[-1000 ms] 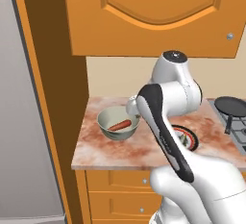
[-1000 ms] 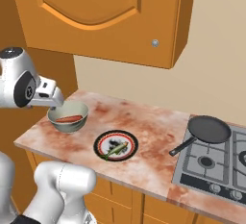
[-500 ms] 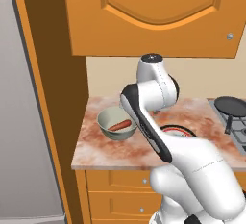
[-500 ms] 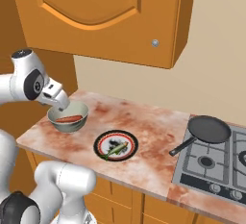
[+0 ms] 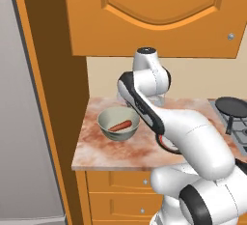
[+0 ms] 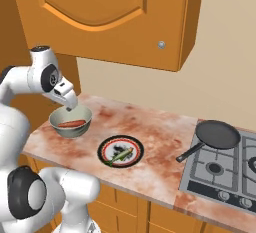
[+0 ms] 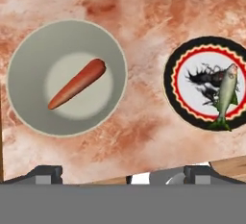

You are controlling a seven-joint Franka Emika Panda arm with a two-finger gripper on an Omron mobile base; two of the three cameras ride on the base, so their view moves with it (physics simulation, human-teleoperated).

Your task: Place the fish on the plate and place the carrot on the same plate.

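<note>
Mottled reddish-brown stone countertop [image 6: 150, 132] runs along a cream kitchen wall, beneath an orange wooden wall cabinet [image 6: 110, 17]. Nearest the robot sits a round flat plate with a black rim, a thin red ring and a patterned white centre [image 6: 120, 151]; the small slender green-yellow fish [image 6: 120, 154] already lies on it, so half the task looks done. Just beyond and to the left stands a grey-green ceramic bowl [image 6: 70, 122] with the short orange-red tapered carrot [image 6: 71, 123] lying slantwise in its bottom. The white arm's two-finger gripper [image 6: 68, 104] hangs above the bowl, jaws spread fully apart and holding nothing, apparently lined up to reach down for the carrot. Farther right, a black frying pan [image 6: 217, 134] rests on the grey gas hob [image 6: 220, 177].
</note>
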